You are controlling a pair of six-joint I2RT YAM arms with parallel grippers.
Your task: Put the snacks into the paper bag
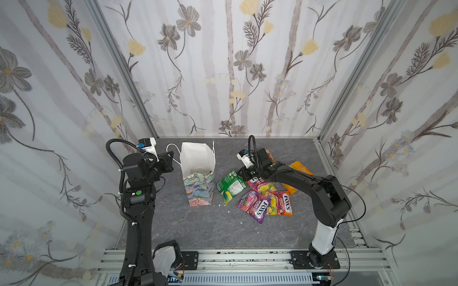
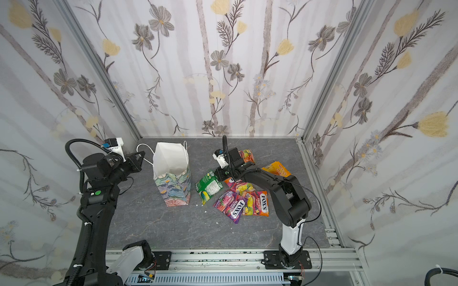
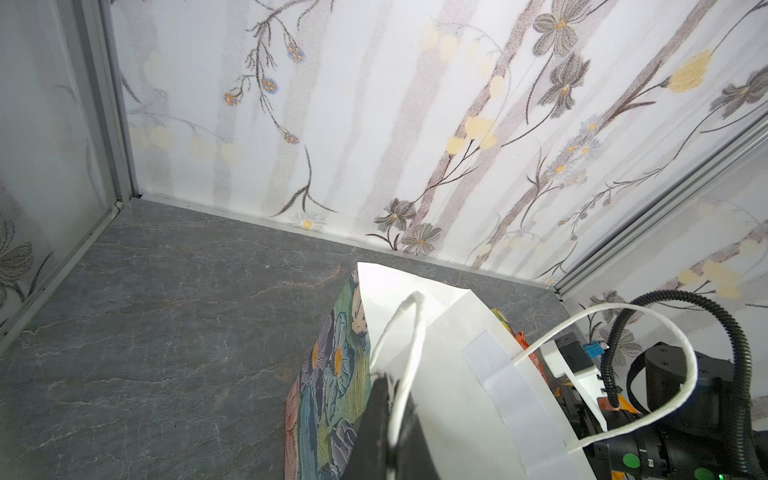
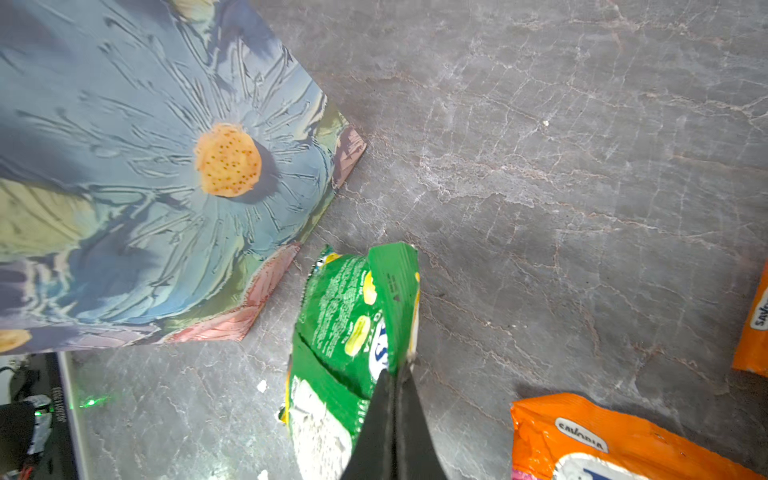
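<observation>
The paper bag stands upright and open at the back left of the grey table, white inside, floral outside. My left gripper is shut on its near white cord handle at the rim. The snacks lie in a pile right of the bag: a green pack, a purple FOX'S pack, an orange FOX'S pack and an orange pouch. My right gripper is shut on the green pack's edge, which tilts up beside the bag.
Another colourful pack lies behind the right wrist. A pink-yellow pack sits under the right arm. Small white crumbs dot the table. Floral walls close in three sides; a metal rail runs along the front.
</observation>
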